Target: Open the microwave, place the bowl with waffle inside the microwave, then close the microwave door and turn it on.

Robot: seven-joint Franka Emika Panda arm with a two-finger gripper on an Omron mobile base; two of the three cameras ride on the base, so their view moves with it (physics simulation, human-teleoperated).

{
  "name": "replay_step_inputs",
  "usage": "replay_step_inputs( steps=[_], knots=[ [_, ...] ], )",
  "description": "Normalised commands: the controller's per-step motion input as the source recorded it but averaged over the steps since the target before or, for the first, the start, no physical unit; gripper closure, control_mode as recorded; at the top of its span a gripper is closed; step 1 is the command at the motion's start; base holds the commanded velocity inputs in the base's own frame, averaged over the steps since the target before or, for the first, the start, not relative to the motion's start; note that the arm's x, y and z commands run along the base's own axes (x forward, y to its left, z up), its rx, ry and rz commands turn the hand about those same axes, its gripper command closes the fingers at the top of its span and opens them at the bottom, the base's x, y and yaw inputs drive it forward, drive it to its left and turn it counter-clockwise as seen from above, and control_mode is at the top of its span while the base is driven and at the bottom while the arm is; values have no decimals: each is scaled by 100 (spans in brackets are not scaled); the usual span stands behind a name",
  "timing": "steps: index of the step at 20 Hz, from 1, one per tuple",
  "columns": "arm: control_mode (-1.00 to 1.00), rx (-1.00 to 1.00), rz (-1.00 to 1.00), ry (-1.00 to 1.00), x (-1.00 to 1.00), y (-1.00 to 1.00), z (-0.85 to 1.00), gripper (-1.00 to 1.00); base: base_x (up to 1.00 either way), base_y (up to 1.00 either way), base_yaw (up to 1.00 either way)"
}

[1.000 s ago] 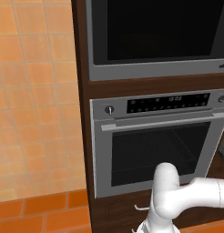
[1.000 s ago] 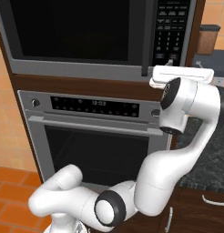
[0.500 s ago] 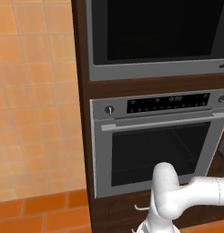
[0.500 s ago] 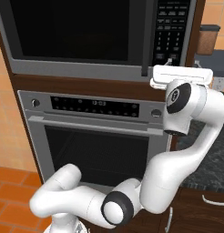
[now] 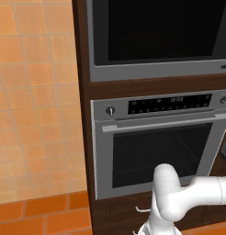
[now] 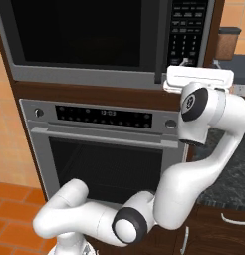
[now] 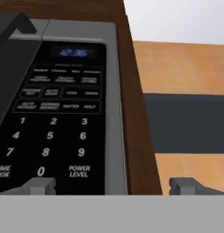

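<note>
The microwave [image 5: 156, 69] sits built into the dark wood column, above the oven. Its door [image 6: 84, 30] of black glass is shut, and the door's dark bar [image 7: 9, 32] shows at the upper left of the hand view. My gripper [image 6: 199, 63] is raised at the microwave's right end, just below the keypad [image 6: 189, 30]. It is open [image 7: 113, 185], with nothing between the fingertips [image 7: 38, 184]. The keypad [image 7: 54, 123] with its number keys lies close ahead, toward the left fingertip. The bowl with waffle is out of view.
Below the microwave is a grey oven [image 5: 156, 147] with a display strip, knobs and a mesh window. An orange tiled wall [image 5: 36, 92] stands left of the column. To the right are a dark counter [image 6: 234, 164], a canister [image 6: 228, 42] and a drawer handle [image 6: 234, 219].
The hand stays at the keypad end of the microwave. Only the wrist and forearm have turned a little, and the jaws have kept their width.
</note>
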Motion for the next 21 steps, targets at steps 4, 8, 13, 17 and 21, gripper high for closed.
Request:
replay_step_inputs(
  steps=[4,8,13,17,21],
  knots=[
    [-100,0,16,10,0,3,5,-100,0,0,0],
    [-100,0,10,16,0,0,0,-100,0,0,0],
    [-100,0,5,14,-6,0,0,-100,0,0,0],
    [-100,0,2,5,-47,0,0,-100,0,0,0],
    [-100,0,2,9,-52,0,0,-100,0,0,0]
  ],
)
